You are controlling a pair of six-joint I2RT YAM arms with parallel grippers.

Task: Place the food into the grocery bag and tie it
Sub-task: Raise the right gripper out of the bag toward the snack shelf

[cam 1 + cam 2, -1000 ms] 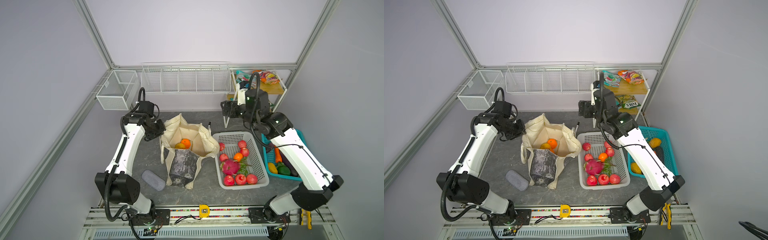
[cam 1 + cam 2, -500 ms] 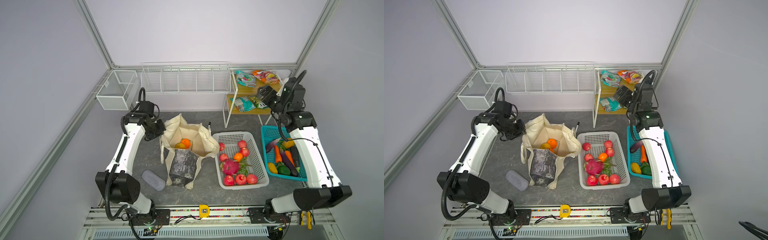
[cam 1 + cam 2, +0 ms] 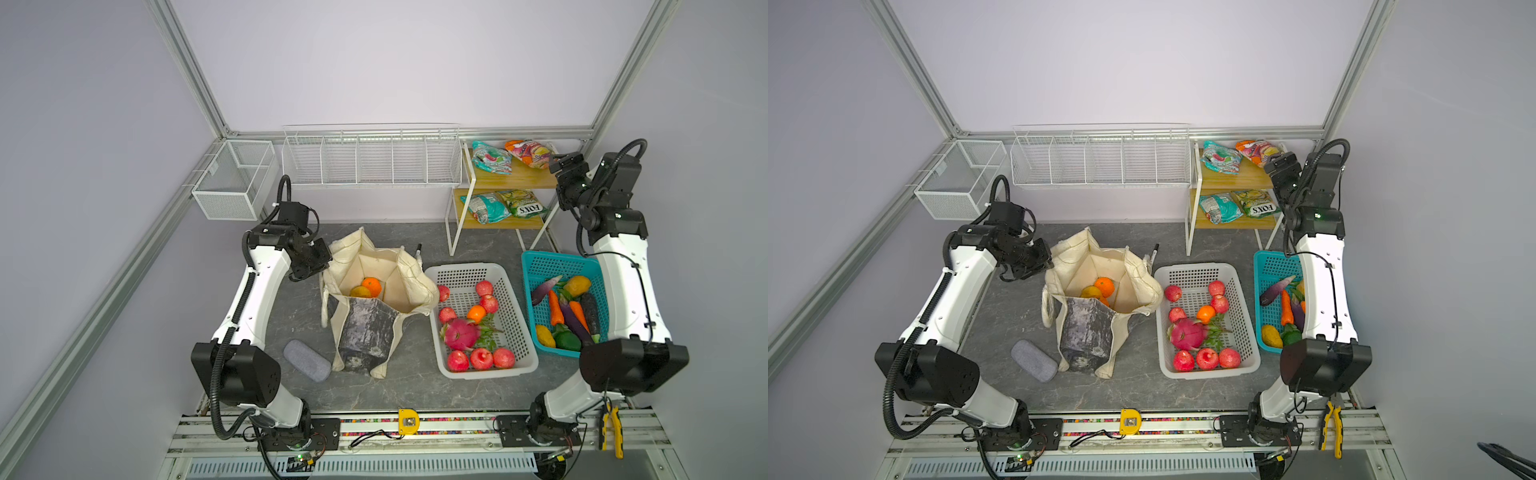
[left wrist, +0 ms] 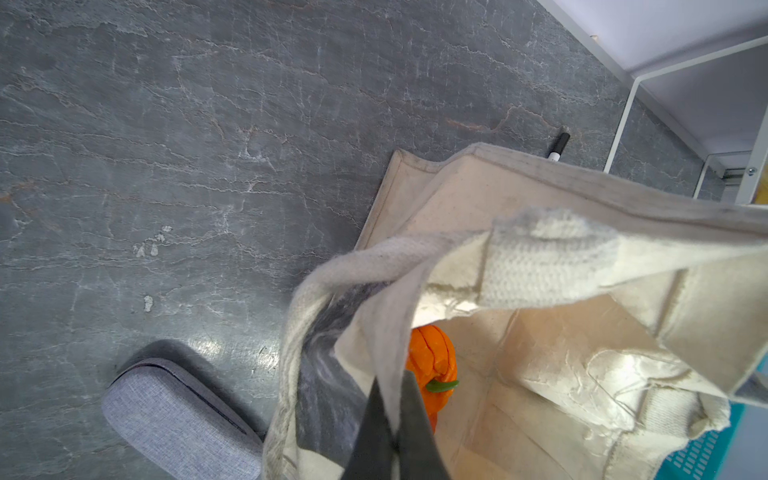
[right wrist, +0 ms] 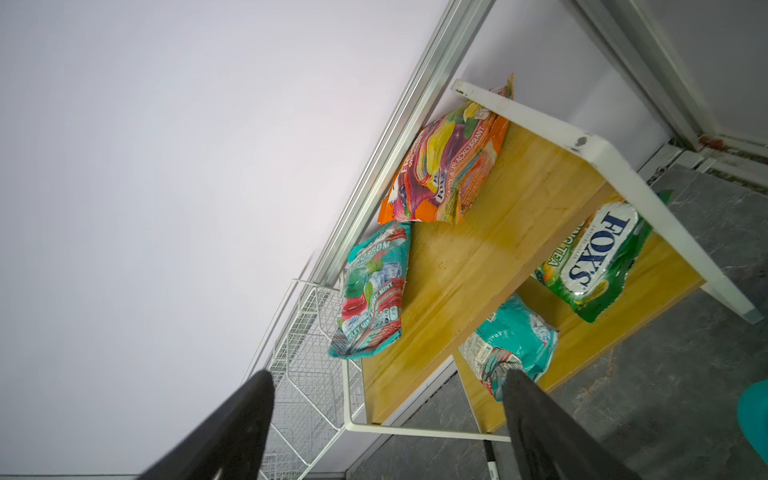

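The cream grocery bag (image 3: 411, 282) (image 3: 1133, 282) stands open mid-table with an orange and a yellow fruit inside. My left gripper (image 3: 322, 259) (image 4: 392, 399) is shut on the bag's left rim fabric. My right gripper (image 3: 559, 166) (image 5: 386, 378) hangs open and empty beside the wooden shelf, apart from the packets. On the shelf's top board lie a pink-orange packet (image 5: 449, 166) and a teal packet (image 5: 374, 291). Its lower board holds a green packet (image 5: 598, 262) and another teal packet (image 5: 511, 340).
A white basket (image 3: 461, 268) holds apples, an orange and a dragon fruit. A teal basket (image 3: 548, 266) of vegetables lies under my right arm. A grey case (image 3: 306, 360) lies left of the bag, a black marker (image 3: 418, 251) behind it. Wire racks (image 3: 370, 158) line the back wall.
My right arm has swung from the left end to the right end of the shelf. The left gripper and the bag have stayed put.
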